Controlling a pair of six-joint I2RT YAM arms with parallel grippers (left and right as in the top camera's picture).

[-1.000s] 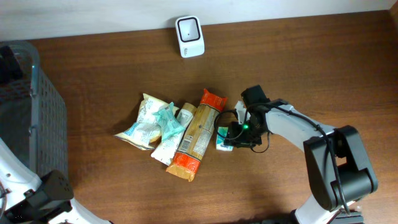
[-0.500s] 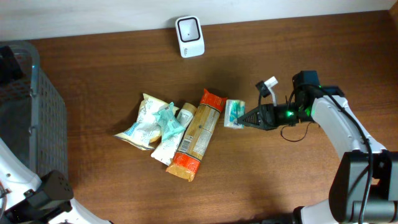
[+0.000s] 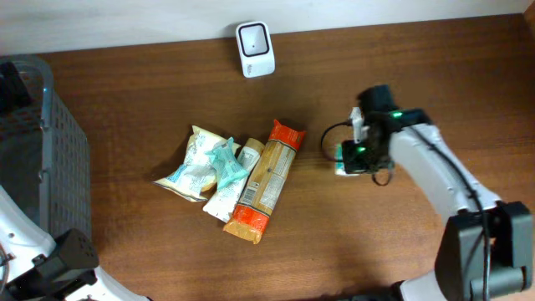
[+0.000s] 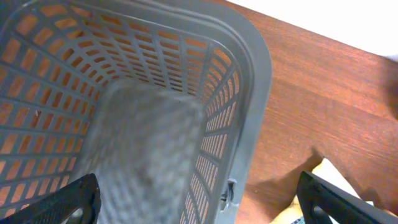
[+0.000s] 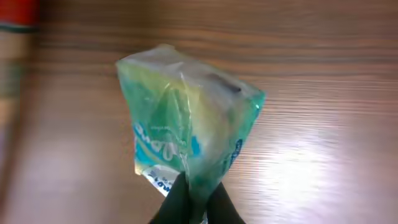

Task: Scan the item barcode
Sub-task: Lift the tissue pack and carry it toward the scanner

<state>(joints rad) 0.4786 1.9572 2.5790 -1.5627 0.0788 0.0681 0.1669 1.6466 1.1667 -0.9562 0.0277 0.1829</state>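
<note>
A small teal and green plastic packet (image 5: 186, 118) hangs pinched by its edge in my right gripper (image 5: 196, 186), which is shut on it above the bare wood. From overhead the packet (image 3: 341, 160) peeks out under the right gripper (image 3: 353, 155), right of the snack pile. The white barcode scanner (image 3: 254, 48) stands at the table's back edge, well apart from the packet. My left gripper (image 4: 196, 208) is open and empty, hovering over the grey basket (image 4: 258, 81).
A pile of snack packets lies mid-table: a long orange-ended pack (image 3: 263, 180), a white pouch (image 3: 195, 163) and a teal-wrapped one (image 3: 226, 163). The grey mesh basket (image 3: 33, 142) fills the left edge.
My right gripper closed on the teal packet beside the pile, lifted it and carried it to the right, away from the snacks. The left arm has not moved.
</note>
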